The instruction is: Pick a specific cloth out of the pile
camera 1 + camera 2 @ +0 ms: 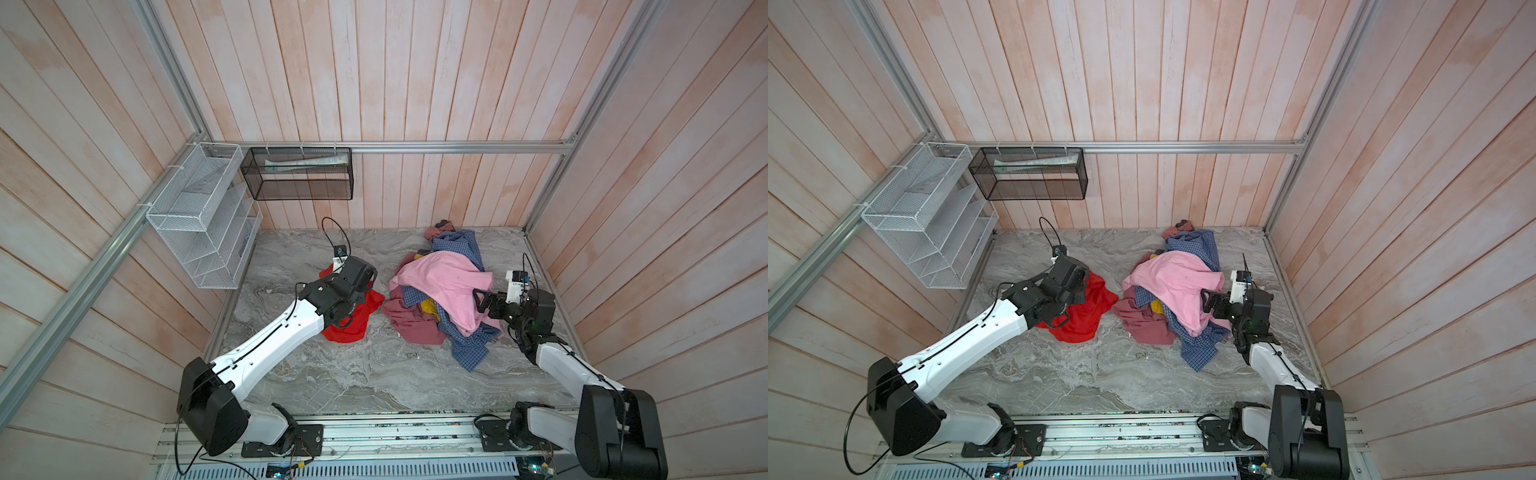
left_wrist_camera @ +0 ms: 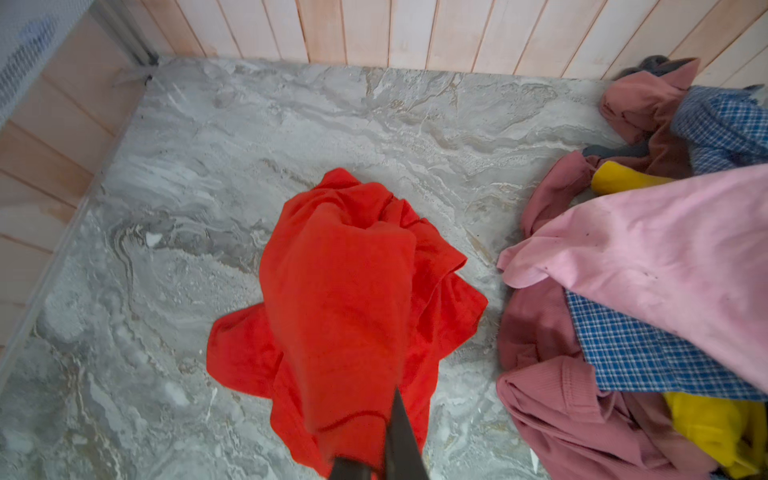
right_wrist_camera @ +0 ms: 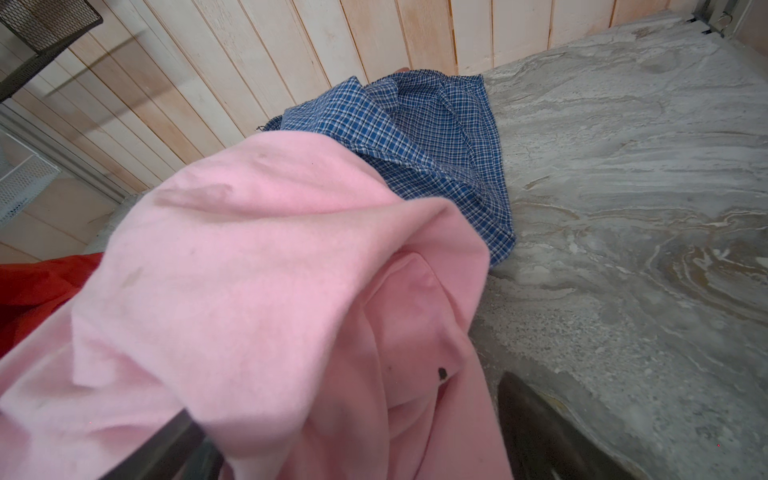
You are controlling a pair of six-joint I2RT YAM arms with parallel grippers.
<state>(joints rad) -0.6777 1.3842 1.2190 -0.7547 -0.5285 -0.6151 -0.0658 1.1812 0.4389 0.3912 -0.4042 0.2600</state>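
The cloth (image 1: 353,328) (image 1: 1084,320) is bright red-orange and lies left of the pile, with a strip of bare table between them. My left gripper (image 2: 374,453) is shut on its upper fold. The rest of the cloth (image 2: 345,291) trails down onto the table. In both top views the wrist hides those fingertips. The pile (image 1: 449,282) (image 1: 1179,282) has a large pink cloth on top, over blue checked shirts (image 1: 473,349), a maroon cloth (image 1: 411,324) and some yellow (image 1: 428,307). My right gripper (image 1: 482,301) (image 3: 353,432) is open at the pile's right edge, with pink fabric lying between its fingers.
A white wire rack (image 1: 203,220) hangs on the left wall and a black mesh basket (image 1: 299,174) on the back wall, both above the grey marble table (image 1: 374,374). Wooden walls close in three sides. The arms' metal base rail (image 1: 374,436) runs along the front.
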